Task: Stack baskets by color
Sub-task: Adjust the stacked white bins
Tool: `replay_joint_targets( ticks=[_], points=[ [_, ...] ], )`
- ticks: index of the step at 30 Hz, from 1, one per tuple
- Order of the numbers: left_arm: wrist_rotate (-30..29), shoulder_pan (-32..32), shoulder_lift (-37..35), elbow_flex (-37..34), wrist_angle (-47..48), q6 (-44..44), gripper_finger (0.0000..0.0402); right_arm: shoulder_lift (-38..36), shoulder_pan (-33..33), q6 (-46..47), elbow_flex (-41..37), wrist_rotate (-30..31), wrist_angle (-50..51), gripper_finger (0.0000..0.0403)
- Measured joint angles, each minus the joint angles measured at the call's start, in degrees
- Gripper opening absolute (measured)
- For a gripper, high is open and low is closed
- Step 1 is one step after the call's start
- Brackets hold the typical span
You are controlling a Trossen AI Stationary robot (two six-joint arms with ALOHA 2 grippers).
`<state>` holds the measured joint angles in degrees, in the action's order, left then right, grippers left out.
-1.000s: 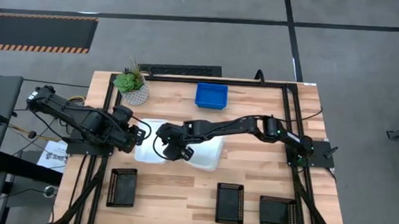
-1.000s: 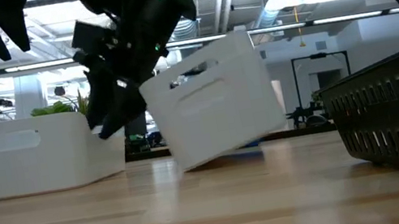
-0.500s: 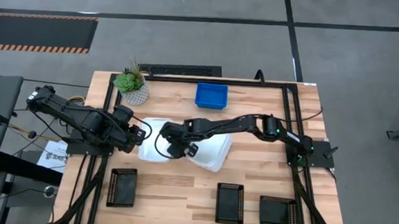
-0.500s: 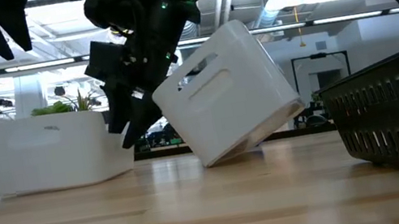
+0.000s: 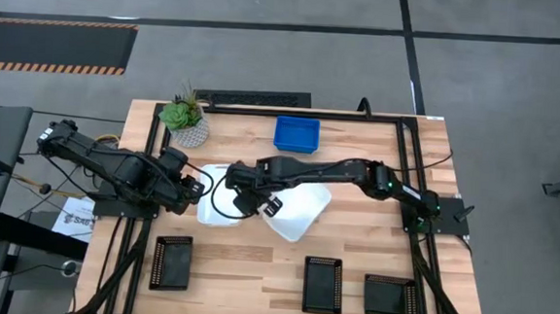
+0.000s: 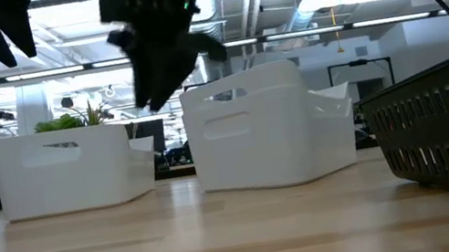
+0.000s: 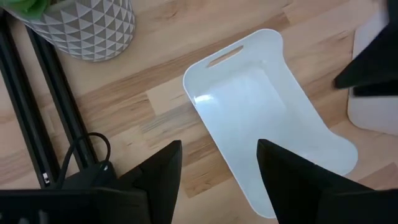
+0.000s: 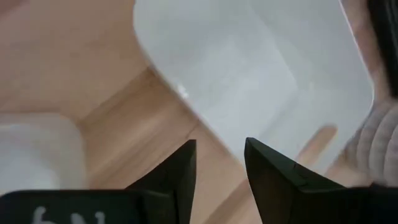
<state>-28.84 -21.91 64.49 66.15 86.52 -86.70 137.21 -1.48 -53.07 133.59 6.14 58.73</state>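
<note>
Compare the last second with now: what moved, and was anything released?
The right hand moved away from the tilted white basket, which now sits flat on the table, and rose clear. The left white basket, left hand, blue basket and black baskets stayed put.

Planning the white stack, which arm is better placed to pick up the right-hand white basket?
Probably right: the right gripper, open, hovers beside that white basket. The left gripper waits at the other white basket.

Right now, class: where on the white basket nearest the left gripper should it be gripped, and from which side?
Probably by the rim of one wall, from above. That white basket sits upright on the table with its mouth facing up, so its thin walls suit two fingers. The open left gripper hovers over it; the end with the handle slot looks clear.
</note>
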Motion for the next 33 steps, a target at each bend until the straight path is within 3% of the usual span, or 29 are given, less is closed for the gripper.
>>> replay_joint_targets(
  ticks=[8,16,25,33],
  points=[
    [-0.2,0.0,0.0,0.0,0.0,1.7,0.0197,-6.2,-1.7,20.5,-0.9,-4.9,15.7,0.0148],
    [-0.6,0.0,0.0,0.0,0.0,3.1,0.0197,-7.7,-2.8,39.0,-1.6,-4.8,29.4,0.0106],
    [-2.1,0.0,-0.1,0.0,0.0,5.3,0.0197,-10.6,-1.1,42.9,-19.4,-0.8,26.1,0.0067],
    [-2.3,0.0,-0.2,0.0,0.0,5.5,0.0197,-22.0,4.9,44.2,-43.4,1.1,9.5,0.0037]
  ],
)
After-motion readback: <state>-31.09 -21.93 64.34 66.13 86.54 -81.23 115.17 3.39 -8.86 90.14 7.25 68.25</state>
